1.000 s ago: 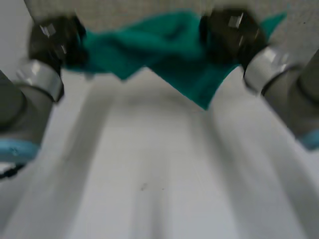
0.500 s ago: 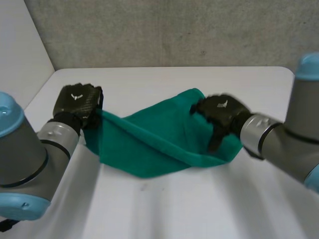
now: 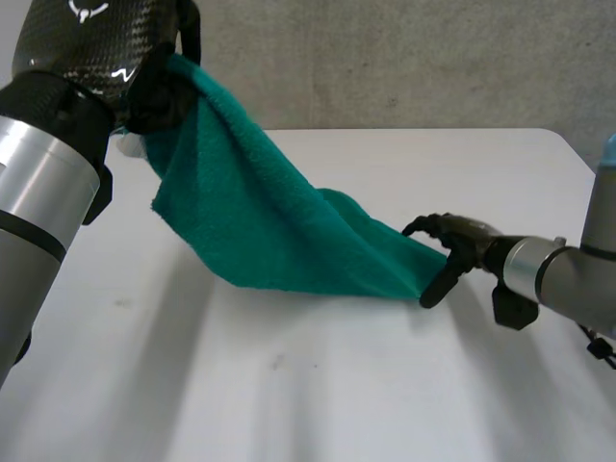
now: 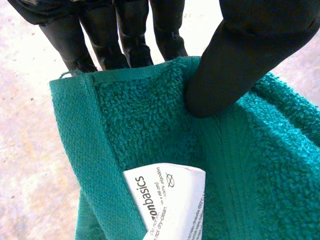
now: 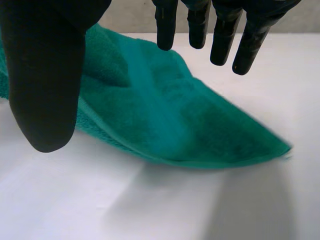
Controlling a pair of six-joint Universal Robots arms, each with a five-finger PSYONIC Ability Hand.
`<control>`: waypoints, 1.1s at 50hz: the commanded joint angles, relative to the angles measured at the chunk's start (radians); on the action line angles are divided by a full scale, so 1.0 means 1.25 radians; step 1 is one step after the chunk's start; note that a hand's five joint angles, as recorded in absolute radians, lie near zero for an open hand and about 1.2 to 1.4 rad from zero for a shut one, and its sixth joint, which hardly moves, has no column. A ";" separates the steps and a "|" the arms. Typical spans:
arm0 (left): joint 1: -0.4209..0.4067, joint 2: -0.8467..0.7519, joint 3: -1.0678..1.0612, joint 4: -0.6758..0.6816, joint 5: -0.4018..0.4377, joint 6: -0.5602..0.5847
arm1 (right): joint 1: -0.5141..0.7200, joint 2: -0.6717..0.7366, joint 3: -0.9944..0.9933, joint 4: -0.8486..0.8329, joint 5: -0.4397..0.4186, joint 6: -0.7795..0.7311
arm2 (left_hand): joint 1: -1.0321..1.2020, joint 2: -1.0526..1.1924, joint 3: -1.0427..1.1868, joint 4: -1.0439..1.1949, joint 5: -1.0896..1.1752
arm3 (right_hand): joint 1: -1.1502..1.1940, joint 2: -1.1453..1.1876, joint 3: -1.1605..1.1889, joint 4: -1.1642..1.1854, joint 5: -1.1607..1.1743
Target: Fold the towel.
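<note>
Towel (image 3: 279, 231), green: corner pinched between thumb and fingers of left hand (image 3: 91, 43), raised at 10 o'clock; low end laid on table (image 3: 337, 385) at 3 o'clock, beneath right hand (image 3: 462, 239), fingers spread, nothing held.

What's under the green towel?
Under the towel, bare table shows below the raised end pinched by the left hand. Its low end by the right hand hides the rest.

white tag (image 4: 167, 200) on the green towel (image 4: 145, 120) reads "zonbasics", start hidden.
</note>
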 commanded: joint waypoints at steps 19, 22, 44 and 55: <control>0.052 -0.002 0.023 -0.051 -0.046 0.008 | 0.051 -0.103 -0.006 -0.277 0.150 0.032 | 0.225 0.161 0.163 0.161 0.206 | 0.960 0.947 0.949 0.935 0.924; 0.095 -0.008 -0.010 -0.065 -0.040 0.008 | -0.038 -0.239 -0.025 -0.210 0.123 -0.203 | 0.225 0.161 0.163 0.161 0.206 | 0.960 0.947 0.949 0.935 0.924; 0.139 -0.357 -0.016 -0.138 0.030 0.011 | 0.038 -0.104 -0.130 0.229 0.219 -0.666 | 0.225 0.161 0.163 0.161 0.206 | 0.960 0.947 0.949 0.935 0.924; 0.139 -0.409 0.329 0.045 0.011 0.075 | 0.045 0.021 -0.461 -0.120 0.320 -0.572 | 0.225 0.161 0.163 0.161 0.206 | 0.960 0.947 0.949 0.935 0.924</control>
